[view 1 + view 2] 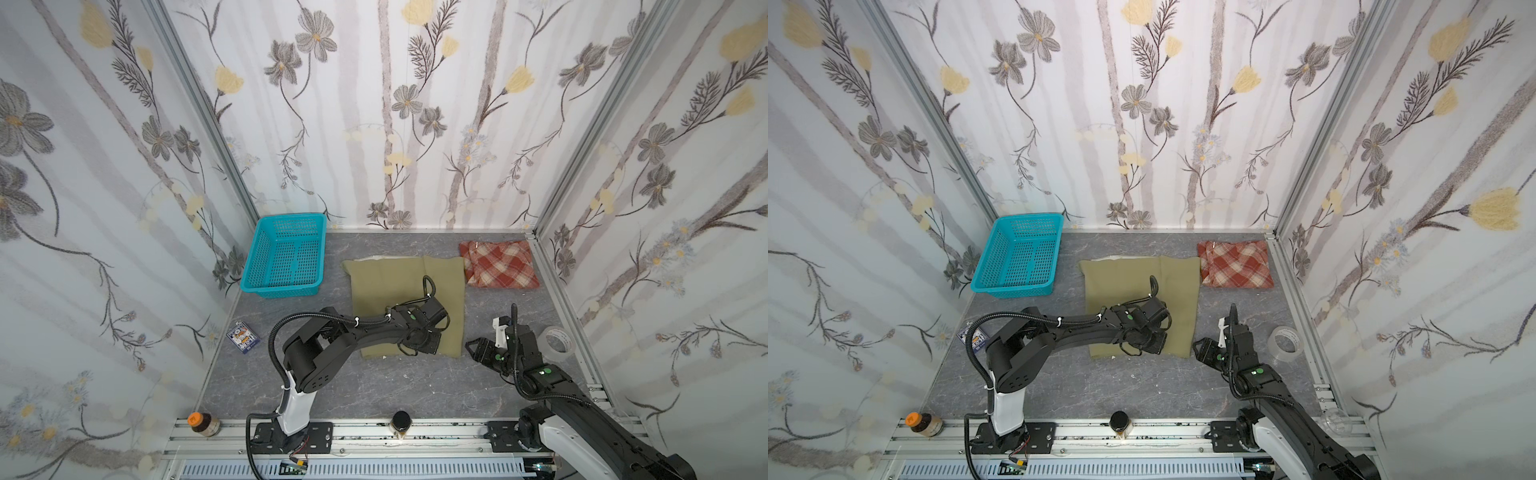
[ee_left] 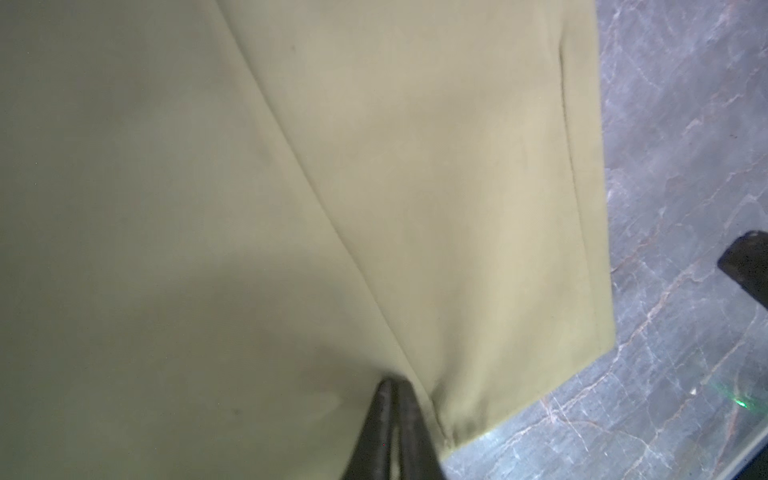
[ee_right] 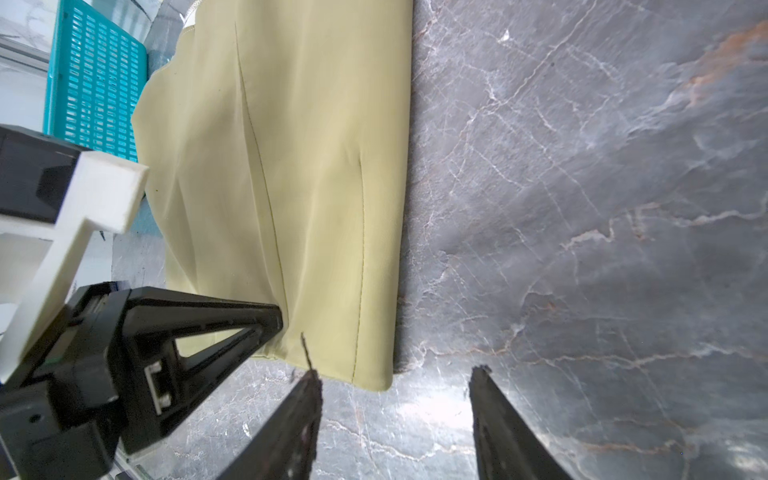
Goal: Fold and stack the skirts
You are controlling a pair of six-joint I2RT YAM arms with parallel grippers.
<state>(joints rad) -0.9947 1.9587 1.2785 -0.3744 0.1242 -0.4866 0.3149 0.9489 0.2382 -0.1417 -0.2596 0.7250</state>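
Lying outside turquoise basket (image 1: 291,218), plaid skirt (image 1: 500,264), olive skirt (image 1: 390,282) in left tool (image 2: 392,384)

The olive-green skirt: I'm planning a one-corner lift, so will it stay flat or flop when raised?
Probably floppy: the olive-green skirt puckers where the left gripper pinches its near edge, so the rest would likely hang and drag. Likely light too: the cloth looks thin and lies flat with soft creases.
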